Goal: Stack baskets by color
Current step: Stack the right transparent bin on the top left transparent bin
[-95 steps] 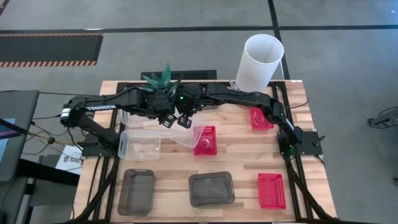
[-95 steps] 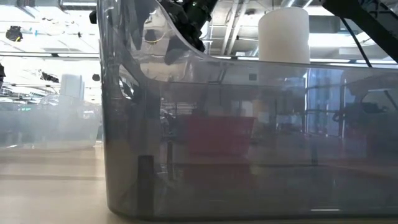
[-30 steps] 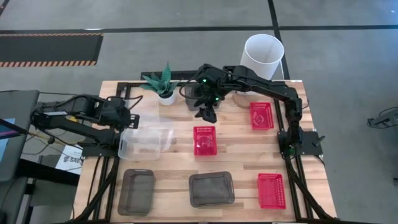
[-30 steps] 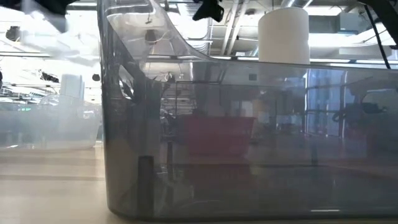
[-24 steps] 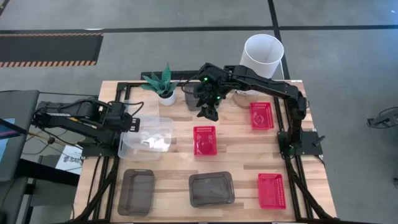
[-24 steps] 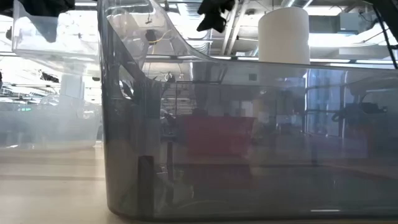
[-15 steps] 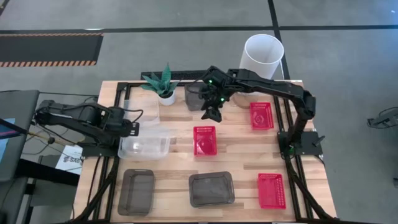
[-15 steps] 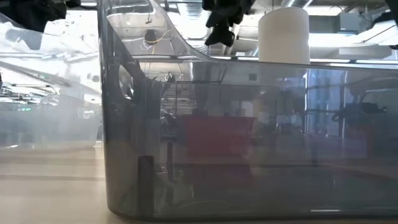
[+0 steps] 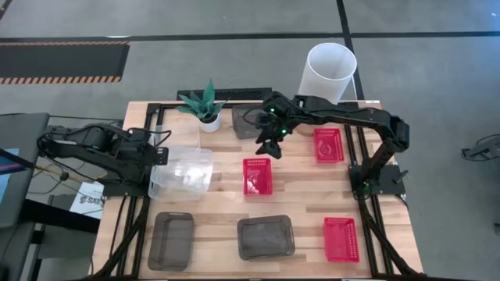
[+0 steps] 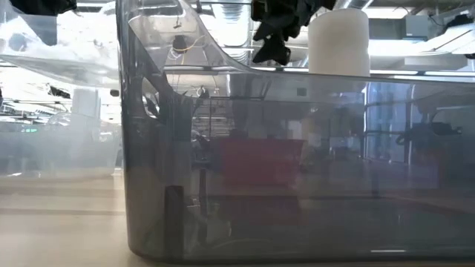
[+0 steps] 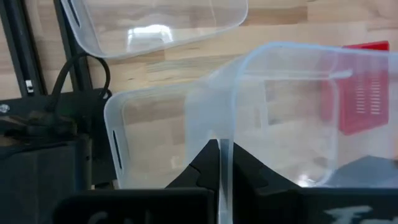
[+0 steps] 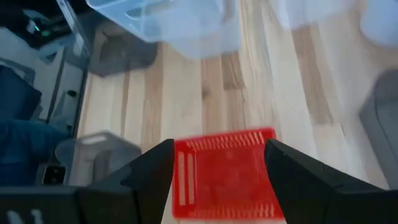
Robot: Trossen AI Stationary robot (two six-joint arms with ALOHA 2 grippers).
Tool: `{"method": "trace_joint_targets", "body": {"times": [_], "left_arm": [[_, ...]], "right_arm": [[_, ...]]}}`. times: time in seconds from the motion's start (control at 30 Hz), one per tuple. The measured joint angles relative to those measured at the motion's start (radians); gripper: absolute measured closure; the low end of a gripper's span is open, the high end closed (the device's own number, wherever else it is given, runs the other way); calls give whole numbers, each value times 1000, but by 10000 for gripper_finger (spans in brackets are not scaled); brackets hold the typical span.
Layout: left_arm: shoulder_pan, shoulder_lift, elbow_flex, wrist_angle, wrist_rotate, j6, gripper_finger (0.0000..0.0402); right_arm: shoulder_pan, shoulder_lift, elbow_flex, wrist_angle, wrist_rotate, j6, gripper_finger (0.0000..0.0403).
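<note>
My left gripper (image 9: 158, 154) is at the table's left edge, shut on a clear whitish basket (image 9: 187, 165). This basket hangs tilted over a second clear basket (image 11: 155, 25), which lies on the table. My right gripper (image 9: 271, 146) hovers open above the middle red mesh basket (image 12: 225, 171), touching nothing. Two more red baskets lie at the right, one far (image 9: 328, 144) and one near (image 9: 341, 238). Two dark grey baskets (image 9: 172, 240) (image 9: 266, 236) lie along the near edge, and a third (image 9: 244, 121) lies at the far side. My left gripper pinches the clear basket's end wall (image 11: 225, 134), the one toward the table's left, with one finger inside and one outside. The fingers come slanting down from the table's left. The basket sits tilted above the other clear basket; I cannot tell whether the two touch.
A tall white cylinder (image 9: 328, 74) stands at the far right corner, and a small potted plant (image 9: 205, 108) stands at the far edge. In the low view, the dark grey basket (image 10: 297, 163) nearest that camera fills most of the picture.
My right gripper has come toward the table's near right, and has opened. The clear basket in my left gripper has swung and tipped above the other clear basket.
</note>
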Motion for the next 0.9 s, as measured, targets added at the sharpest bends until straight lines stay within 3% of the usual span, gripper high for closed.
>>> {"method": "trace_joint_targets", "body": {"times": [0.37,0.67,0.9], "left_arm": [[51,51,-47,3,20,96,401],[123,48,160,2,40,219,401],[185,50,240,-1,90,313,401]], "right_arm": [[97,38,1,279,1,34,133],[118,41,-1,272,9,36,133],[121,41,-1,270,16,51,133]]}}
